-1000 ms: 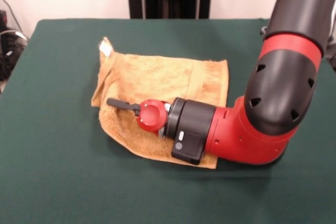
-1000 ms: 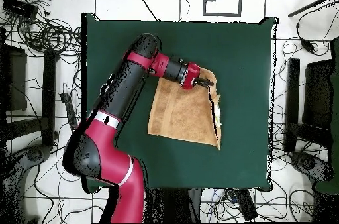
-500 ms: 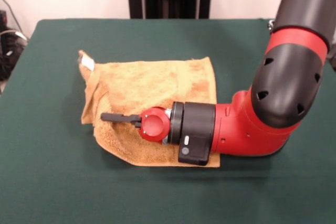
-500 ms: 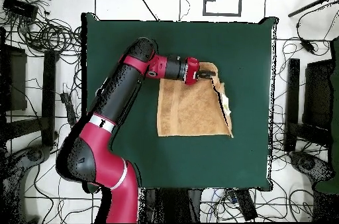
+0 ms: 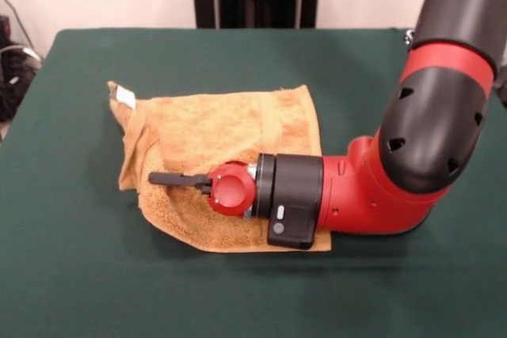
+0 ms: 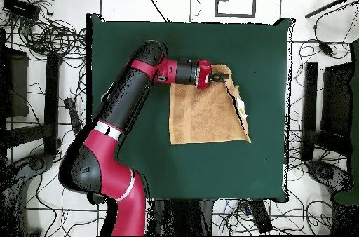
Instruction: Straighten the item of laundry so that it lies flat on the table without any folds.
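In the front view the towel (image 5: 214, 144) lies on the table (image 5: 79, 275) left of centre, mostly spread, but its left edge is doubled back in a long fold that runs from the white tag (image 5: 124, 97) at the far corner down toward the near edge. The arm (image 5: 412, 156) lies low across the towel's right near corner, and the gripper (image 5: 162, 179) points left over the folded strip; whether its claw is spread or pinching cloth I cannot tell, since only a dark bar shows. The risk, as I judge it, is that a further pull along this line drags the whole towel instead of opening the fold, or that the wrist resting on the cloth pins it and bunches it. In the overhead view the towel (image 6: 207, 111) sits right of the table's (image 6: 126, 171) middle, with the gripper (image 6: 219, 78) at its far corner, and the fold shows as a ragged strip along the right edge. A lift from there may flip the corner over and deepen the fold, and a sideways drag could carry the towel toward the table's right edge.
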Robot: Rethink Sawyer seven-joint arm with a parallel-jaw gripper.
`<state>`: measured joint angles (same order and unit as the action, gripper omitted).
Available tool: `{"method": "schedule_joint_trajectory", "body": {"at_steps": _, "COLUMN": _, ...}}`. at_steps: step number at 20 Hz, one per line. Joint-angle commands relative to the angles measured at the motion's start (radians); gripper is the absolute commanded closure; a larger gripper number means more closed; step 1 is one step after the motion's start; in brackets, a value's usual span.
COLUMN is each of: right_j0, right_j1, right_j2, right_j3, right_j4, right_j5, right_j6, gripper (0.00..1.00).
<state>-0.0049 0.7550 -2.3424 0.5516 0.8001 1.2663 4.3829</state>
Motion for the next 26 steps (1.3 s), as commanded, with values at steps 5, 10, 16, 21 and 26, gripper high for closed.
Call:
{"method": "schedule_joint_trajectory", "body": {"at_steps": 5, "right_j0": -0.011, "right_j1": 0.079, "right_j2": 0.063, "right_j3": -0.213, "right_j4": 0.063, "right_j5": 0.088, "right_j6": -0.136, "gripper": 0.00}}
{"method": "schedule_joint_trajectory", "body": {"at_steps": 10, "right_j0": -0.009, "right_j1": 0.080, "right_j2": 0.072, "right_j3": -0.211, "right_j4": 0.060, "right_j5": 0.079, "right_j6": -0.140, "gripper": 0.00}}
{"method": "schedule_joint_trajectory", "body": {"at_steps": 16, "right_j0": -0.009, "right_j1": 0.078, "right_j2": 0.082, "right_j3": -0.211, "right_j4": 0.069, "right_j5": 0.080, "right_j6": -0.137, "gripper": 0.00}}
{"method": "schedule_joint_trajectory", "body": {"at_steps": 21, "right_j0": 0.037, "right_j1": 0.079, "right_j2": 0.216, "right_j3": -0.140, "right_j4": 0.088, "right_j5": -0.038, "right_j6": -0.090, "gripper": 0.00}}
{"method": "schedule_joint_trajectory", "body": {"at_steps": 26, "right_j0": 0.272, "right_j1": -0.079, "right_j2": 0.894, "right_j3": 0.197, "right_j4": -0.013, "right_j5": -0.426, "right_j6": -0.454, "gripper": 0.00}}
